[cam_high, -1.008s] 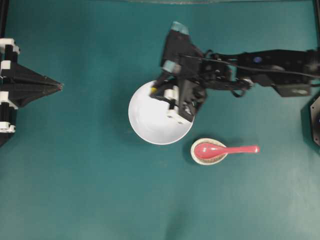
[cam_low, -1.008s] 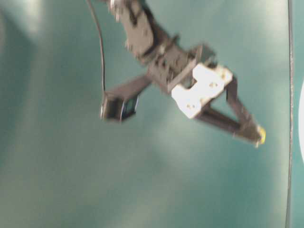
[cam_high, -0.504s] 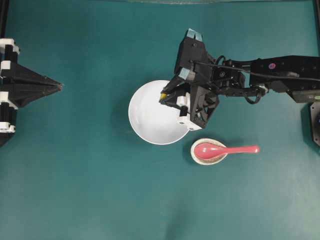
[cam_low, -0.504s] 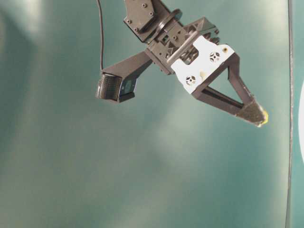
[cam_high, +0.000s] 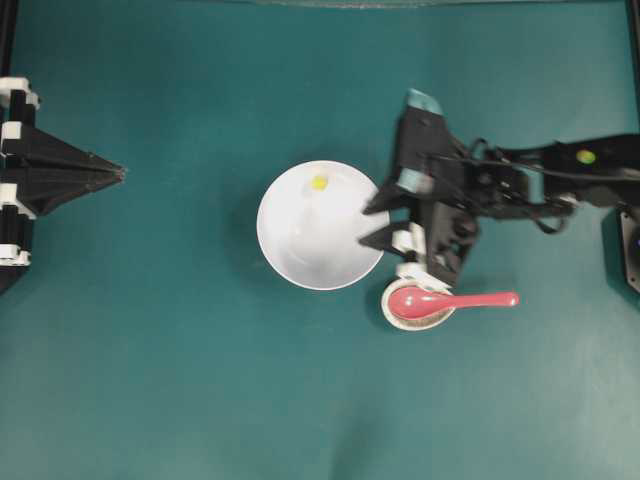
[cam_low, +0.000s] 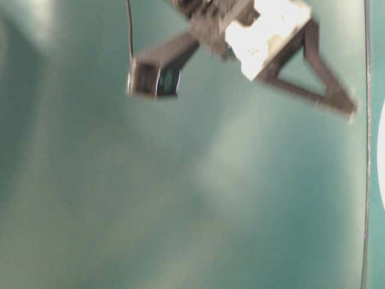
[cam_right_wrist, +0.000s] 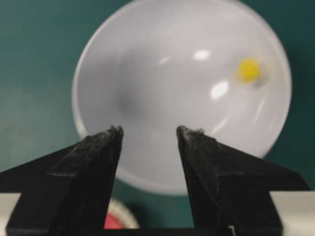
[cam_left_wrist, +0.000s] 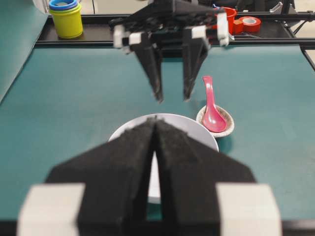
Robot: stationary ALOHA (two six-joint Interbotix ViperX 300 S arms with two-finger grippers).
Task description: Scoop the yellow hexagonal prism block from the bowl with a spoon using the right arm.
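The tiny yellow hexagonal prism block (cam_high: pixel 319 182) (cam_right_wrist: pixel 248 70) lies loose inside the white bowl (cam_high: pixel 300 240) (cam_right_wrist: pixel 157 83), near its far rim. My right gripper (cam_high: pixel 365 227) (cam_right_wrist: pixel 149 132) (cam_left_wrist: pixel 172 98) hovers at the bowl's right edge, open, with nothing between its fingers. The red-pink spoon (cam_high: pixel 450 299) (cam_left_wrist: pixel 211 109) rests with its scoop in a small speckled dish (cam_high: pixel 390 312) (cam_left_wrist: pixel 227 129), just below and right of that gripper. My left gripper (cam_high: pixel 120 173) (cam_left_wrist: pixel 155 119) stays at the far left, shut and empty, pointing at the bowl (cam_left_wrist: pixel 197 129).
Beyond the mat's far edge in the left wrist view stand a yellow cup (cam_left_wrist: pixel 65 20), a red cup (cam_left_wrist: pixel 228 12) and a roll of red tape (cam_left_wrist: pixel 249 22). In the blurred table-level view the right gripper (cam_low: pixel 346 107) hangs high over the teal mat.
The right gripper opened and let go of the yellow block, which now lies in the bowl. The arm drew back to the right, from over the bowl to its right edge.
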